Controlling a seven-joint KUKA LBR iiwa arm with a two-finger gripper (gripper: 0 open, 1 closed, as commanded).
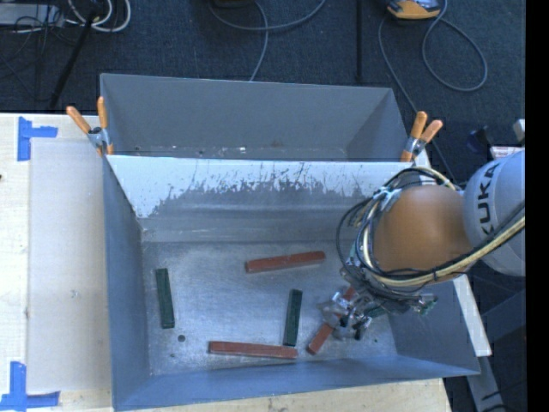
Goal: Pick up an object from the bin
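Only lettering legible: black "KUK", cut at the edge, running up the silver-grey robot arm link point(491, 202). Nothing else readable.

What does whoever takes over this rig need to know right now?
Gripper: low in the bin's front right corner, right next to a short brown stick.
Things: middle green bar just left of that stick, front brown bar, rear brown bar, left green bar. All appear to lie on the floor.
Done: arm is down by the stick.
Left: grasp one piece and lift it out.
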